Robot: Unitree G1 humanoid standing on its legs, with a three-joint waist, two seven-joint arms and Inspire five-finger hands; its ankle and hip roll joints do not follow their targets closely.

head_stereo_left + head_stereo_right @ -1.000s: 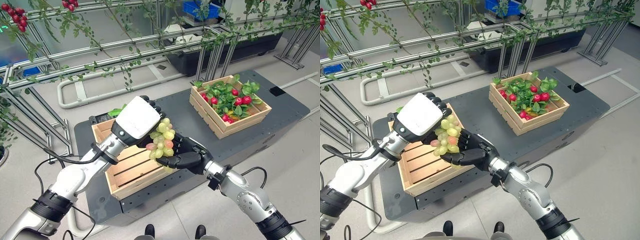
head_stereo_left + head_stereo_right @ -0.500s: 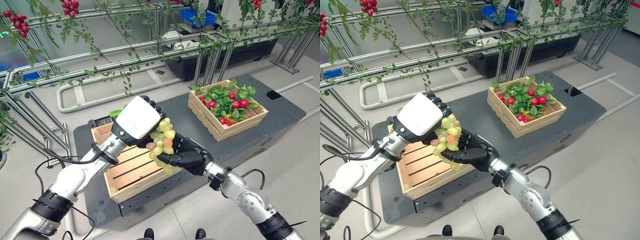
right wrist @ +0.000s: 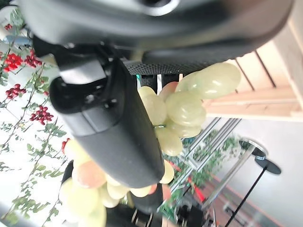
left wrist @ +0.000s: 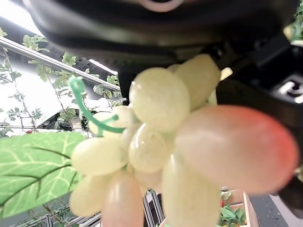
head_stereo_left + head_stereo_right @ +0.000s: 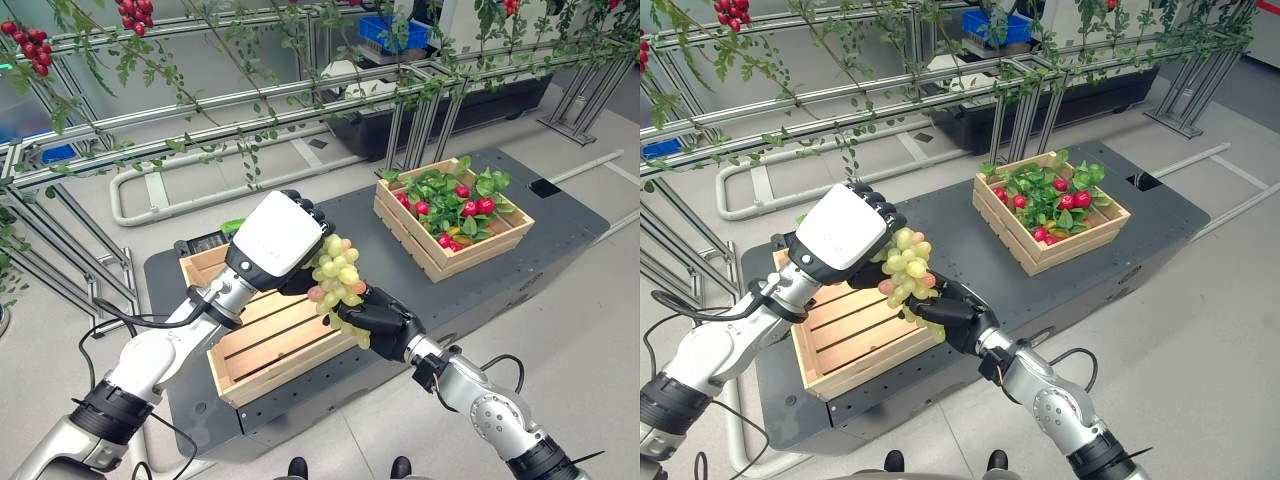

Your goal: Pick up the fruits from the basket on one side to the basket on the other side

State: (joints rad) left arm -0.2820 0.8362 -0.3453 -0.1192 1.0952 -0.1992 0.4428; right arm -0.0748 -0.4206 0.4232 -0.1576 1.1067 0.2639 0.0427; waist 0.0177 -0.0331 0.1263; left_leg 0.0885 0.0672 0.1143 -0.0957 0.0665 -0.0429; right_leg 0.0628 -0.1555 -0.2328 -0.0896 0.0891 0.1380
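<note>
Left crate (image 5: 265, 345): near-left on the platform, I see only bare slats inside.
Left hand (image 5: 275, 238): I keep its fingers curled on the grape bunch (image 5: 338, 277), hanging over the crate's right edge.
Right hand (image 5: 385, 312): cupped beneath, fingers touching the grapes; I should close it firmly before the left lets go.
Right crate (image 5: 452, 245): far right, leafy red fruit; my destination.

both hands, left hand (image 5: 845, 238) and right hand (image 5: 945, 305), hold the grapes (image 5: 906, 267) above the empty crate (image 5: 855, 335).
</note>
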